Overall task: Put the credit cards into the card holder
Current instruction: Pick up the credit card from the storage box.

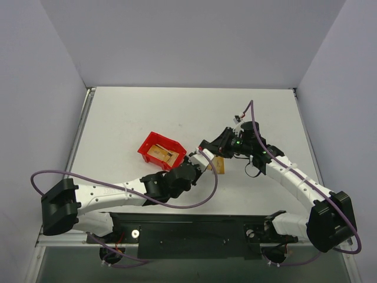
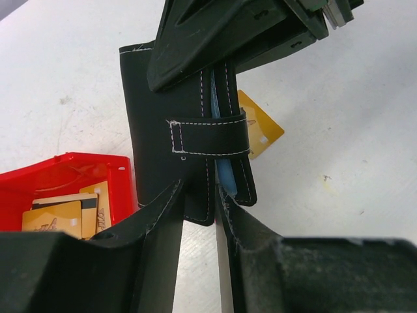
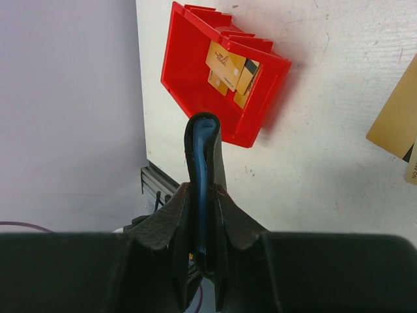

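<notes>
The left gripper was still part open and the right gripper pinched tight on the card holder, apparently lifted just beside the red bin of credit cards, so uneven pulls could have twisted it loose.

Bright, even light; soft shadows; wrist-cam foregrnd blurry.

cards in bin, holder right
</notes>
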Robot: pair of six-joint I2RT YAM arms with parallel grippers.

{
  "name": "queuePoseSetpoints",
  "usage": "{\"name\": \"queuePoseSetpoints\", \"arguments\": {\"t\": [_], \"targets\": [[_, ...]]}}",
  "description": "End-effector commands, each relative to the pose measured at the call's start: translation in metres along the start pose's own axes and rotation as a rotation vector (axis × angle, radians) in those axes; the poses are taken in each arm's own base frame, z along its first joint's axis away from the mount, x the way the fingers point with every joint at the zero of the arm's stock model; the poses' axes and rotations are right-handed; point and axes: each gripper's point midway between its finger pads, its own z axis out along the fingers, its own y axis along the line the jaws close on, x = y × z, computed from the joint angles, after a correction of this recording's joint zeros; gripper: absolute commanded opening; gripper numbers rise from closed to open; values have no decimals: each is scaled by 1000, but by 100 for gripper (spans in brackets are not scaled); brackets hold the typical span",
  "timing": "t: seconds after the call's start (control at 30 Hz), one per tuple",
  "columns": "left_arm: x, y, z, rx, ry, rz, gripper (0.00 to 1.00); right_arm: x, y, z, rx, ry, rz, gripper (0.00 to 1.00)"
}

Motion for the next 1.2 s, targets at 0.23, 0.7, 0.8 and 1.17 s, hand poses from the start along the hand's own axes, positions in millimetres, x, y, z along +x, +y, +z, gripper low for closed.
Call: {"name": "queuePoseSetpoints", "arguments": {"t": [0.23,0.7,0.8,1.17], "targets": [[7,28,2,-169,57,123,13,1,15,-5,-73,22,8,0],[-7,23,-5,-148,-9,114,0,2,9,-5,-59,31,11,14],[-10,13,-5,-82,-22,110,0,2,3,-9,-33,16,-1,26],[-3,-10,-2,41,-10,104,0,0,-33,-31,129,-33,-55,53]]}}
